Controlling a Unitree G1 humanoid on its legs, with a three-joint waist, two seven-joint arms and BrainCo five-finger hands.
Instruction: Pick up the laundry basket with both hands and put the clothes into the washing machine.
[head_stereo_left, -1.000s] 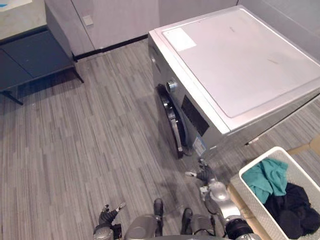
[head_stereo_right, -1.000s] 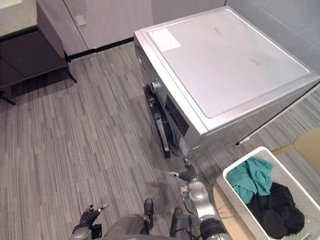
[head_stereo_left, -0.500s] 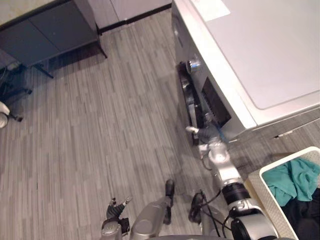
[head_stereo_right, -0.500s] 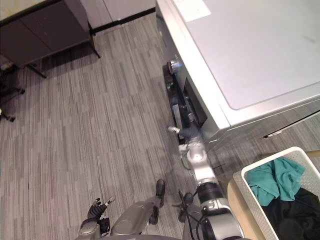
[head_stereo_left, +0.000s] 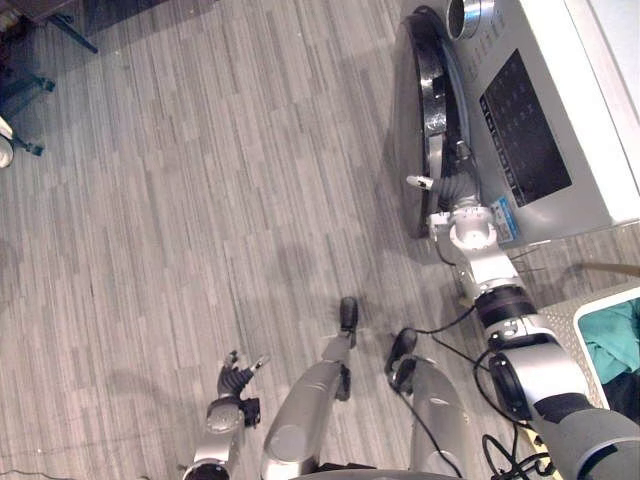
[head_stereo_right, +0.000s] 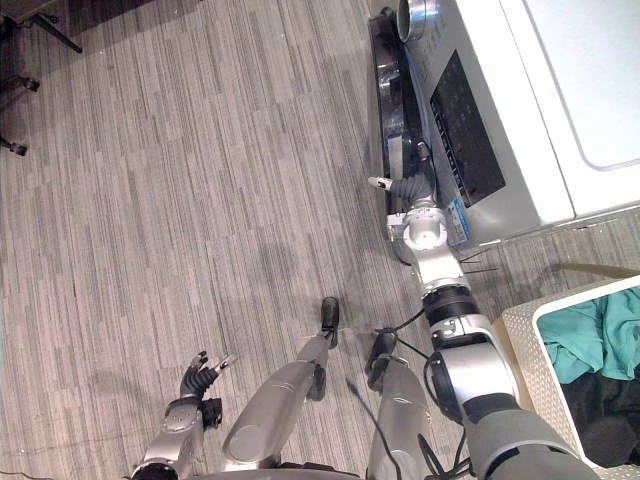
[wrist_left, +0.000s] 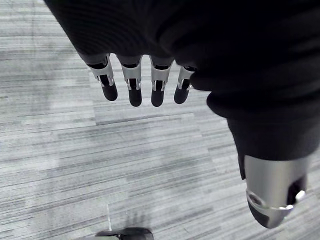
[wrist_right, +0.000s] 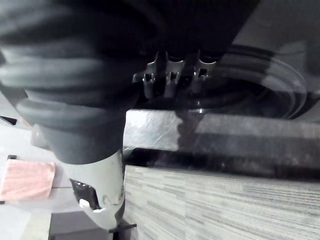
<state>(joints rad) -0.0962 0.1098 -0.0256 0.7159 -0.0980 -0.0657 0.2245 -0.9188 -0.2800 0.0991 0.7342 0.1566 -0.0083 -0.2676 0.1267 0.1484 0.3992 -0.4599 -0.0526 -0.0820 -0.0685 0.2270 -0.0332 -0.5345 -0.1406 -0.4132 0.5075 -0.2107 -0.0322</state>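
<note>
The silver washing machine stands at the upper right, its round dark door slightly ajar from the front. My right hand is stretched out to the door's lower edge, thumb sticking out sideways. In the right wrist view its fingers are relaxed, with the tips at the door's rim. The white laundry basket sits at the far right with a teal cloth and dark clothes in it. My left hand hangs low over the floor, fingers spread and empty.
Grey wood-look floor stretches out left of the machine. A dark control panel and a silver knob are on the machine's front. Dark furniture legs stand at the far upper left.
The camera has moved closer and tipped down. My right arm has stretched further, and the hand now sits at the door's lower edge. The left hand stays low.
</note>
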